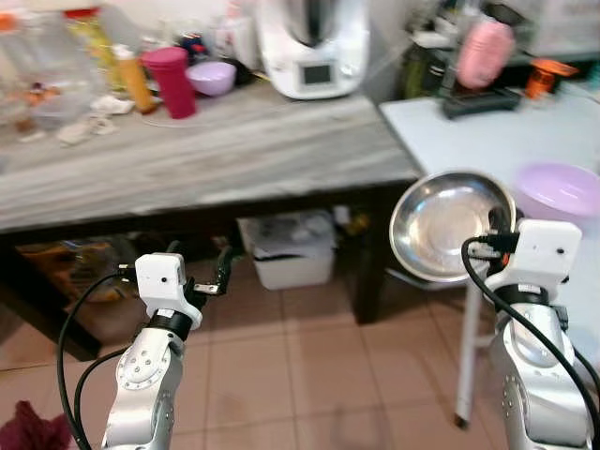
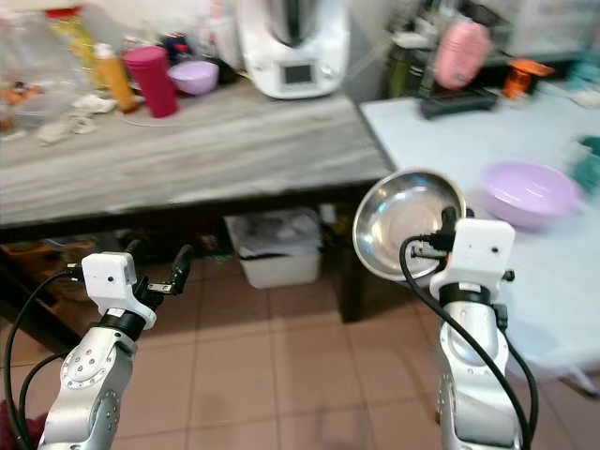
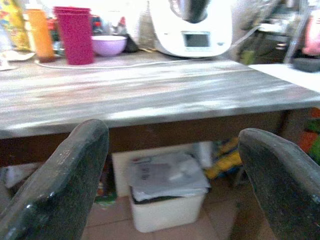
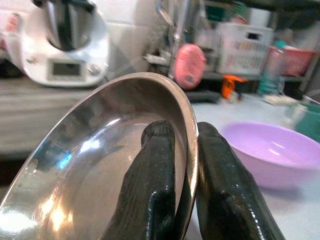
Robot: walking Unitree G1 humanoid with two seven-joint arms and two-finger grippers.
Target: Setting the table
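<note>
My right gripper (image 4: 182,175) is shut on the rim of a shiny steel bowl (image 1: 445,223), one finger inside and one outside. The steel bowl (image 4: 95,165) is held tilted in the air between the wooden table and the white table (image 1: 487,141). A lilac plastic bowl (image 1: 561,190) rests on the white table just right of it. My left gripper (image 1: 223,272) is open and holds nothing, hovering low in front of the grey wooden table (image 1: 187,159); its fingers (image 3: 65,180) frame the table's front edge.
On the wooden table's far side stand a white kitchen machine (image 1: 314,42), a magenta cup (image 1: 172,80), a small purple bowl (image 1: 212,77) and an orange bottle (image 1: 131,77). A white bin (image 1: 291,248) sits under the table. Clutter and a pink object (image 1: 486,52) line the white table's back.
</note>
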